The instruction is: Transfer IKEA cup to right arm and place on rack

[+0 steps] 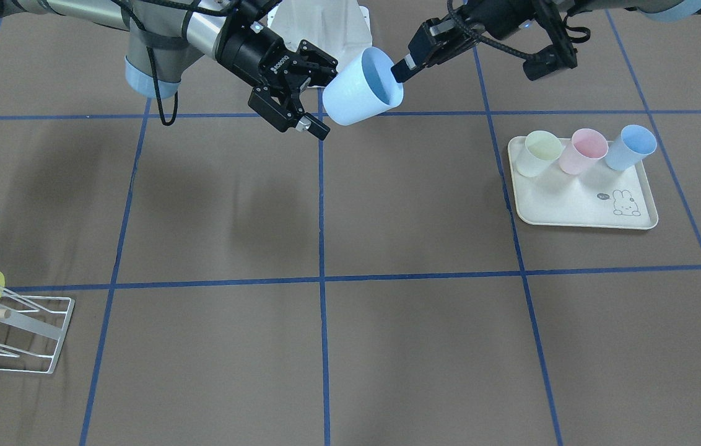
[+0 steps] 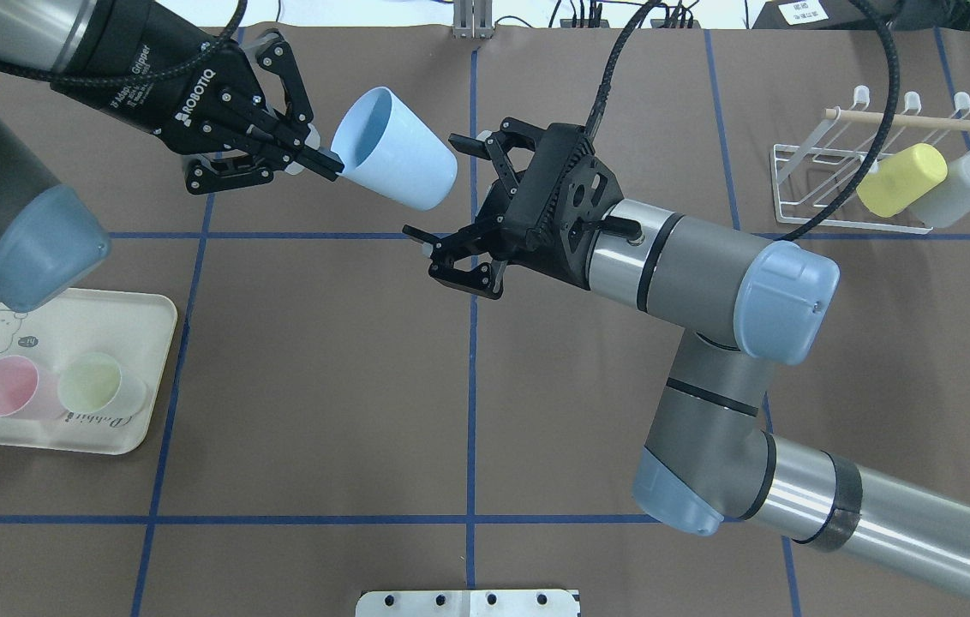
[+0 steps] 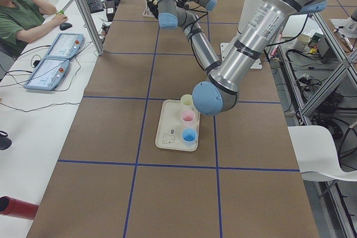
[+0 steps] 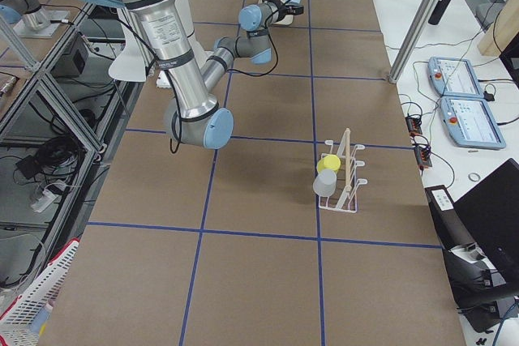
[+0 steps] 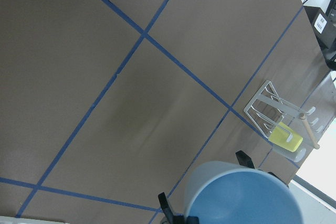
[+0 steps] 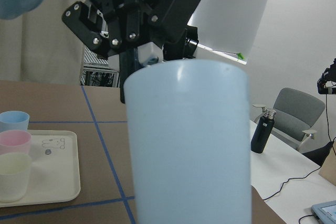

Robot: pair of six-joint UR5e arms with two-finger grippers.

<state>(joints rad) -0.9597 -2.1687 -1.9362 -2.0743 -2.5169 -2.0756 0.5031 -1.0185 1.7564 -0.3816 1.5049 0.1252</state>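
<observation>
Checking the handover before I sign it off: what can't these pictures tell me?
- Whether the right gripper touches the held cup: the middle of the right wrist view is filled by the cup.
- The left gripper's grip on it: the left wrist view cuts it off at the bottom edge.
- Rack: the front view's left edge cuts off part of it.

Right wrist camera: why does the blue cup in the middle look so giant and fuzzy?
Right wrist view: the held blue cup sits right by the lens, so it looms large in the picture and looks a little soft. Front-facing view: the same cup looks small and sharp, and soft shadows lie on the table.
</observation>
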